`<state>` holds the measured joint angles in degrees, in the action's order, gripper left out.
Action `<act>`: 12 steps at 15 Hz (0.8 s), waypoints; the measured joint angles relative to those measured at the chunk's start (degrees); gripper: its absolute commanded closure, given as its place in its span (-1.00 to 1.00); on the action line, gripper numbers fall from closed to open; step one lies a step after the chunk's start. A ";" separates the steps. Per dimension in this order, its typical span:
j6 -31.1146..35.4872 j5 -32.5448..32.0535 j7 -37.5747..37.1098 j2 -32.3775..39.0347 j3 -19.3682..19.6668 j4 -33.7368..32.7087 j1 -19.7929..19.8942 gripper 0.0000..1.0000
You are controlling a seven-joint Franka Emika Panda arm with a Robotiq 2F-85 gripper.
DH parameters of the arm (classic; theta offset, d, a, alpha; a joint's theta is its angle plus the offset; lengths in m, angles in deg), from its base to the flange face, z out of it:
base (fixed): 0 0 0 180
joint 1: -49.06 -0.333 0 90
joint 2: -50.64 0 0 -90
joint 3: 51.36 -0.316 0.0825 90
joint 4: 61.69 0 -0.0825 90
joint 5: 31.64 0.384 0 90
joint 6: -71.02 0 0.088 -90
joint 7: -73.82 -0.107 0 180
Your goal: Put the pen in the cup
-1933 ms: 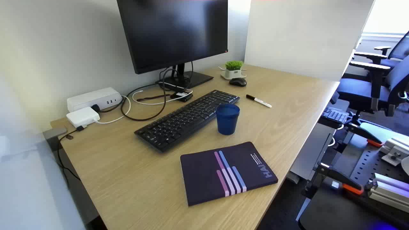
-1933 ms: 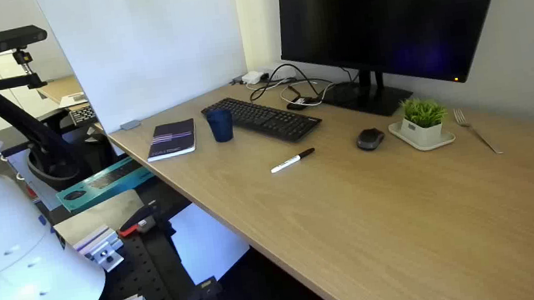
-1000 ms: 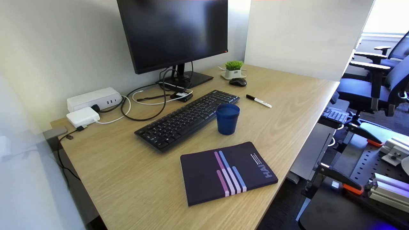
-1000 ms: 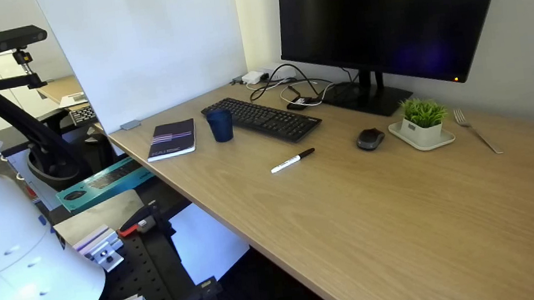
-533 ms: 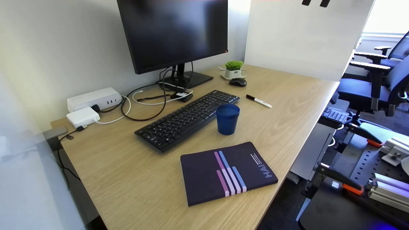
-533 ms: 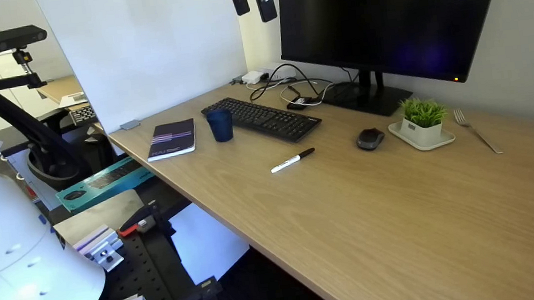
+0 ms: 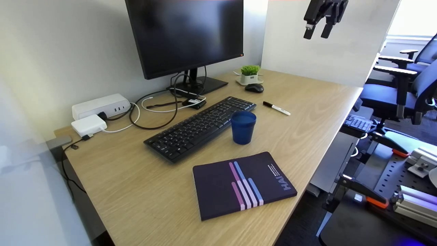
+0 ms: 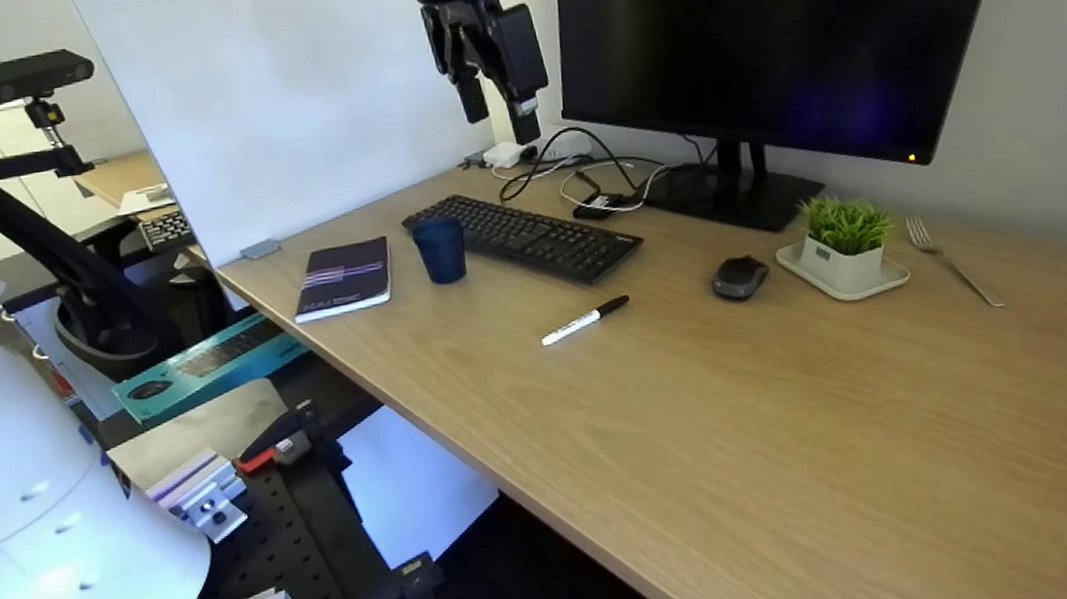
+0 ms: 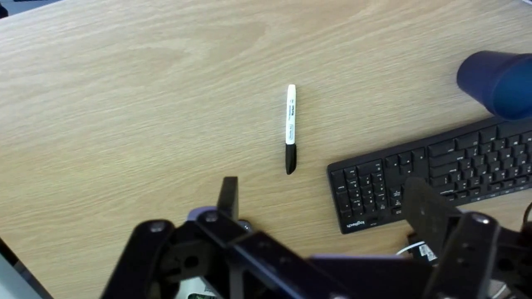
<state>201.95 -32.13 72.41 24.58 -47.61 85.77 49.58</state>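
Desk point(image 8: 809, 429): pale wood-grain top, its long edge running diagonally in both exterior views. Monitor point(image 8: 765, 42): dark screen, standing at the back of the desk. Keyboard point(image 7: 201, 128): black, flat, in front of the monitor. Notebook point(image 7: 218, 191): dark cover with pink and blue stripes, lying flat near the desk edge. Gripper point(image 7: 317, 32): above the desk in both exterior views, fingers point(image 9: 229, 197) spread well apart, nothing held; wrist view shows desk and keyboard through the gap. Potted plant point(image 8: 847, 244): green, on a pale tray point(image 8: 895, 276). Cup point(image 7: 243, 131): dark blue, upright, just beside the keyboard, on the notebook side. Mouse point(image 8: 740, 278): dark, just beside the tray. Pen point(image 9: 291, 120): white body, black cap, lying flat on the desk off the number-pad end of the keyboard, outside the cup and well apart from it, cap end nearer the mouse.
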 measured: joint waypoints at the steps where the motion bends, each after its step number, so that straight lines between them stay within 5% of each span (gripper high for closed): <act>1: 0.67 0.04 -0.05 1.30 -0.53 0.06 -0.60 -1.00; 12: 8.21 0.09 -3.77 17.59 -4.82 -1.91 -2.37 -1.00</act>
<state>210.17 -32.04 68.64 42.17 -52.43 83.86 47.20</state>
